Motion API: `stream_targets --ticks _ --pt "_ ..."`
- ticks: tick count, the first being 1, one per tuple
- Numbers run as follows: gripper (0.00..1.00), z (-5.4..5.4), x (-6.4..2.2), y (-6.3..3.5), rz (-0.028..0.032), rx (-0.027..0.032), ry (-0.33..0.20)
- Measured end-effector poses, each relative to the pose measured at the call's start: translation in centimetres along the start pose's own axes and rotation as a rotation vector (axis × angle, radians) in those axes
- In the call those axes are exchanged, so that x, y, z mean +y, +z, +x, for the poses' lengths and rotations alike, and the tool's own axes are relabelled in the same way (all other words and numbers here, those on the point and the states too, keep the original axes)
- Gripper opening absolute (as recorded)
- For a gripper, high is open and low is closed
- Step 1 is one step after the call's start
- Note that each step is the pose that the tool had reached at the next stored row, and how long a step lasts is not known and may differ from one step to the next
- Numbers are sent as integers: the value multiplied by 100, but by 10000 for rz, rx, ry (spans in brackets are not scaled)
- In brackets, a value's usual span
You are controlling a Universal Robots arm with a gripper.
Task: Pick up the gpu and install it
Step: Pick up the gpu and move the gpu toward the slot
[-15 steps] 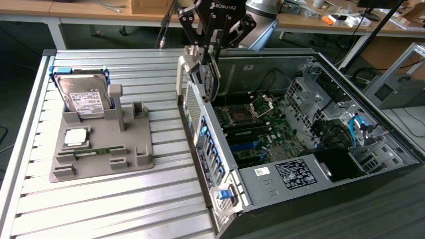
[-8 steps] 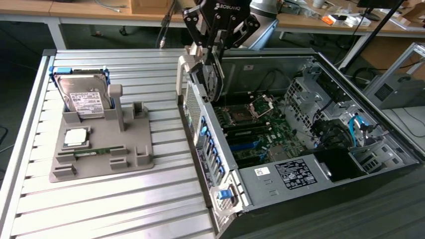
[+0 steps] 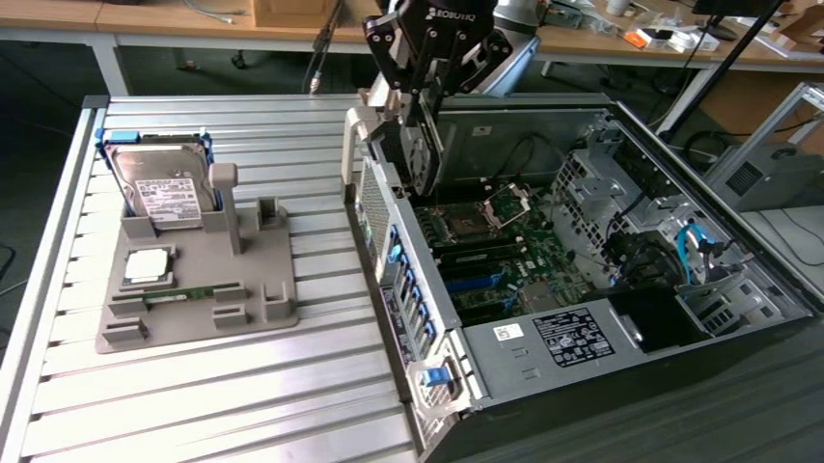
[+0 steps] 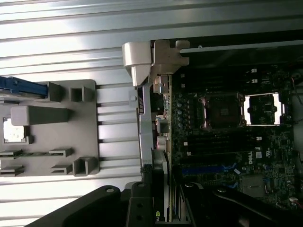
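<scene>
Table (image 3: 193, 405): ribbed metal, carrying a grey fixture (image 3: 193, 280) on the exterior view's left.
Hard drive (image 3: 161, 188): propped upright at the fixture's far end.
Memory stick (image 3: 193, 292): lying in a fixture slot.
Gripper (image 3: 420, 114): fingers (image 4: 137, 201) clamped on the gpu (image 3: 423, 154).
Where the gpu sits: edge-on between the fingers, hanging over the rear wall of the open computer case (image 3: 721, 289), above the motherboard (image 3: 503, 260).

White lettering reading ROBOTIQ stands on the body of the black gripper (image 3: 418, 125), at the upper middle of the exterior view. In the wrist view, a white DELL logo is printed on the dark green motherboard (image 4: 227, 142). The white labels on the silver hard drive (image 3: 165, 198) and the grey power supply box (image 3: 566, 338) carry print too small to read.
</scene>
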State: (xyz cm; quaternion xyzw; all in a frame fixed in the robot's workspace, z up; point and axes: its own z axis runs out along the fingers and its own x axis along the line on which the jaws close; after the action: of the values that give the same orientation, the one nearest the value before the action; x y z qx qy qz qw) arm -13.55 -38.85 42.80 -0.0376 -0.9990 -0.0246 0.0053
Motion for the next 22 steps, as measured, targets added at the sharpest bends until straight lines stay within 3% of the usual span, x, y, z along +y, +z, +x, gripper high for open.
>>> stream_targets --ticks 22 --pt "27 -198 -6 6 3 41 3"
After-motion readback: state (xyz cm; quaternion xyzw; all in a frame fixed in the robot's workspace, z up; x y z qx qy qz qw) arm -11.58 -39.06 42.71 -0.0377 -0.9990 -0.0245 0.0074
